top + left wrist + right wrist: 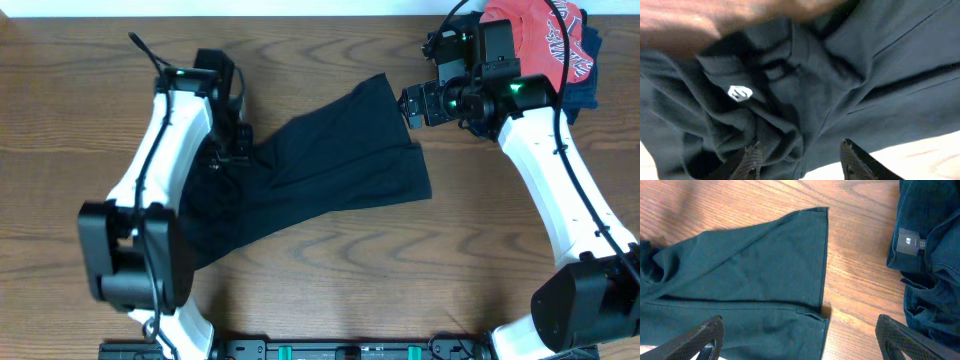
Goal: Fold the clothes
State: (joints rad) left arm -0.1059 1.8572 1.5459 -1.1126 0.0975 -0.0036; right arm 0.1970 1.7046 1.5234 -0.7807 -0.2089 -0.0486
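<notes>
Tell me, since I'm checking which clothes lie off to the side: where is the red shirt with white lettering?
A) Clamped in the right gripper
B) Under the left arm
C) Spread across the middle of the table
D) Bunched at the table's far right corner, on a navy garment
D: the overhead view shows the red shirt heaped on the navy garment in the far right corner, while only the black garment covers the middle.

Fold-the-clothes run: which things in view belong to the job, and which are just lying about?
Job: black garment, spread between the arms; left gripper; right gripper.
Lying about: red shirt; navy garment, both at the table's far right corner.
</notes>
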